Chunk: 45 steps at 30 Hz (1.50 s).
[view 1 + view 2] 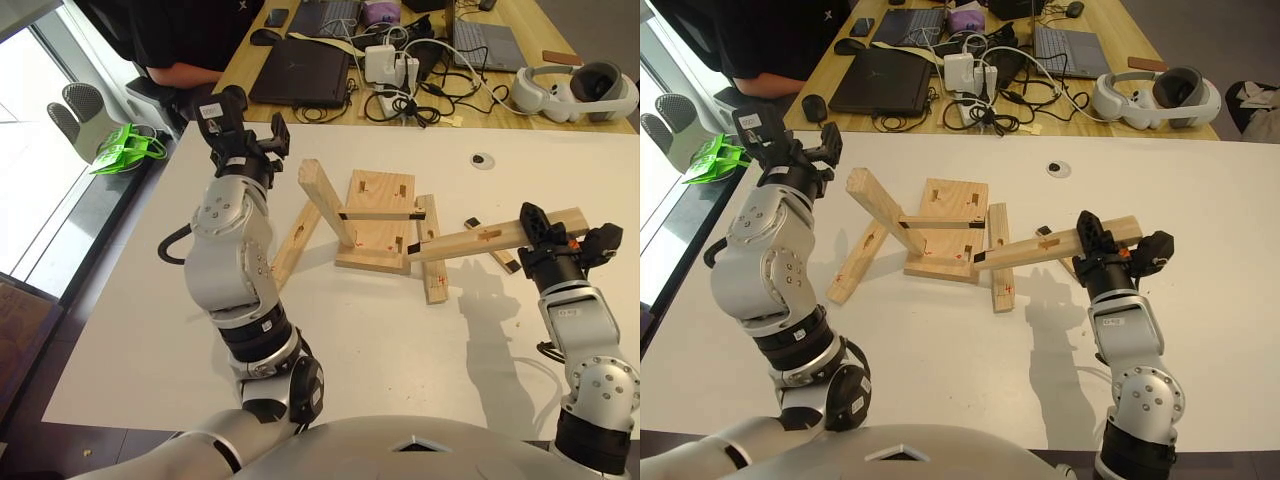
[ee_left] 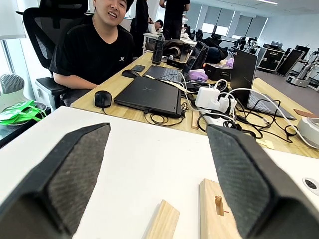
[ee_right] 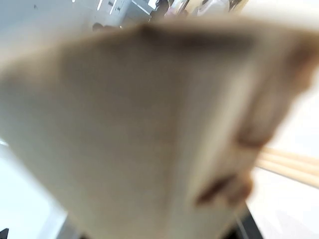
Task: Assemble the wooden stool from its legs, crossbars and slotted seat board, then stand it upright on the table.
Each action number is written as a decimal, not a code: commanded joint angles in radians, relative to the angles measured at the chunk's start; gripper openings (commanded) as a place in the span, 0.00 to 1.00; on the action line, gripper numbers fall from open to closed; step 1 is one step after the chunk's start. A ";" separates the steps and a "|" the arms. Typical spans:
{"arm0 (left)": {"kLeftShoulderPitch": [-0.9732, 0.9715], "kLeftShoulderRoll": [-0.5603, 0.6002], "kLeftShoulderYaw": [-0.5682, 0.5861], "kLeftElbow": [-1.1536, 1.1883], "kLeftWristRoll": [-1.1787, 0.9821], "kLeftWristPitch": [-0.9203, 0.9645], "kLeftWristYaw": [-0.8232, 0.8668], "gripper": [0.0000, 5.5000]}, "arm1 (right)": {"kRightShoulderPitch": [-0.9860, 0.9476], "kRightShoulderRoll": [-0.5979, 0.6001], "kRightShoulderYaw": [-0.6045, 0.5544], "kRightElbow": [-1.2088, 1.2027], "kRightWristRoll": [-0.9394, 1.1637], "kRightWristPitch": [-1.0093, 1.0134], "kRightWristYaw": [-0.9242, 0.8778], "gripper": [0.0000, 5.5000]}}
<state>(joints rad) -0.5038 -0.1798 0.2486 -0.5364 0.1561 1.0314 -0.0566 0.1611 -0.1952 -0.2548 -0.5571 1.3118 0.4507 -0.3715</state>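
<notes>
The slotted seat board [image 1: 380, 235] lies flat in the middle of the white table. One leg [image 1: 324, 199] leans up from its left side, joined to a crossbar [image 1: 380, 214] that runs across the board. Left of the board another leg [image 1: 295, 246] lies flat, and a third leg [image 1: 432, 265] lies along its right edge. My right gripper [image 1: 558, 240] is shut on a fourth leg [image 1: 480, 238], held nearly level with its far end over the board's right corner. My left gripper [image 1: 246, 135] hangs open and empty over the table's far left, its pads [image 2: 75, 174] wide apart.
A short dark-tipped crossbar [image 1: 498, 255] lies under the held leg. A small round disc [image 1: 483, 160] rests on the table further back. Behind the table, a wooden desk [image 1: 500, 60] holds laptops, cables and a headset. A green bag [image 1: 125, 150] sits off the table's left edge.
</notes>
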 commanded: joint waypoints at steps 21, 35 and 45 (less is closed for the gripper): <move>0.025 -0.017 -0.121 -0.017 -0.144 0.042 0.114 0.65 | -0.037 0.140 0.110 0.079 -0.379 -0.068 0.221 0.18; 0.051 -0.016 -0.117 -0.039 -0.179 0.062 0.160 0.65 | -0.123 0.110 0.069 0.192 -0.519 -0.089 0.313 0.18; 0.059 -0.001 -0.098 -0.029 -0.190 0.046 0.189 0.65 | -0.213 0.012 0.111 0.256 -0.583 -0.014 0.431 0.18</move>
<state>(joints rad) -0.4589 -0.1738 0.1403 -0.5684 -0.0318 1.0763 0.1191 -0.0511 -0.1488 -0.1744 -0.3181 0.7846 0.4000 0.0417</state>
